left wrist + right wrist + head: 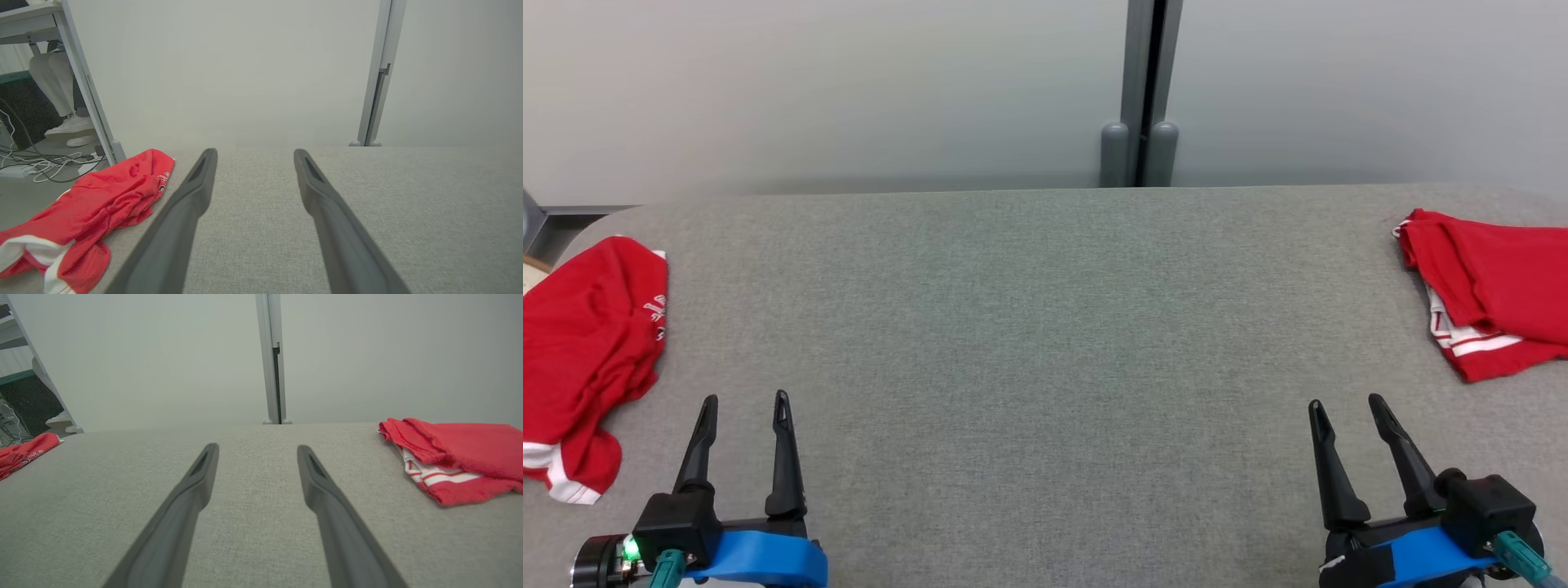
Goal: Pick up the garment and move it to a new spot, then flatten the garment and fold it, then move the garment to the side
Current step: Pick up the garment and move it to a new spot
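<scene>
claws: left gripper (746,397) and right gripper (1344,400) both spread wide, empty, near side | crumpled red garment (588,351) heaped at left edge of table (1045,327) | looks light, limp, unbreakable; I'd pinch a raised fold by the white hem (560,483) | folded red garment (1494,282) far right, well apart

Lab or office, grey partition panels (849,82), desk (28,13), floor cables (45,169), fabric worktable (1045,327)
</scene>
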{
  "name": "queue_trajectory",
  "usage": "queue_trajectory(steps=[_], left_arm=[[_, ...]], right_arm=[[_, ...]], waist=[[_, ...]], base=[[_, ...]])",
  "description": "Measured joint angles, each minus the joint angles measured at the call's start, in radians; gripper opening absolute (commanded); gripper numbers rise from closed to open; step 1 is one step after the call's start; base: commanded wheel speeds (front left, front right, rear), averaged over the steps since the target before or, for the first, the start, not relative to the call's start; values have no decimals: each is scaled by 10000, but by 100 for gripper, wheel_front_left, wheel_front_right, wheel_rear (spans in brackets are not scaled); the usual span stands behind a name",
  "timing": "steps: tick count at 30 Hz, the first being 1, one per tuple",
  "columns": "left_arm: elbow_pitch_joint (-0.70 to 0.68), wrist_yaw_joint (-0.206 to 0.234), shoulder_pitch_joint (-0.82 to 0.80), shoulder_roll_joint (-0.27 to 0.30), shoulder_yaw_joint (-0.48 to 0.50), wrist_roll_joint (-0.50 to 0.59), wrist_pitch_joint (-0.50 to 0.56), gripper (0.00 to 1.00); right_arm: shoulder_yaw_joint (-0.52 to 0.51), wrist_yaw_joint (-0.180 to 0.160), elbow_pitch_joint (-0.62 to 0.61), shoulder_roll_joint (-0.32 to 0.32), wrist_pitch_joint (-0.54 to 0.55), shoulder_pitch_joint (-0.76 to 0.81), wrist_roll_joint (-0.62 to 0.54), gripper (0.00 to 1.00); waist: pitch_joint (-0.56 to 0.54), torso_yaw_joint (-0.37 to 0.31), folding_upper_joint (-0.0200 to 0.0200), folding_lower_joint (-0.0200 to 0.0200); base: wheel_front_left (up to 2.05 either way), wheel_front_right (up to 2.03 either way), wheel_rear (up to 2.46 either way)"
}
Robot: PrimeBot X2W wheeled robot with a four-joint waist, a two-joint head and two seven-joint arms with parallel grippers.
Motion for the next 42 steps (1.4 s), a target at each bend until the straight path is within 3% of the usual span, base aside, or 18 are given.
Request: queue_trajectory(steps=[9,31,36,42], left_arm=[[-13,17,-109,6,123,38,-2,100],[-127,159,-110,-4,594,-58,-2,100],[-144,155,-8,-8,675,-79,0,100],[-142,159,23,-27,788,-67,-2,100]], right_arm=[[186,0,13,159,2,-60,12,100],[238,0,27,176,0,-161,-81,100],[291,0,40,171,0,-193,-94,100],[401,0,65,136,0,-206,-92,100]], waist=[[127,1003,0,0],[410,4246,0,-1],[444,4589,0,-1],[435,4516,0,-1]], base=[[0,0,0],[0,0,0],[0,0,0],[0,0,0]])
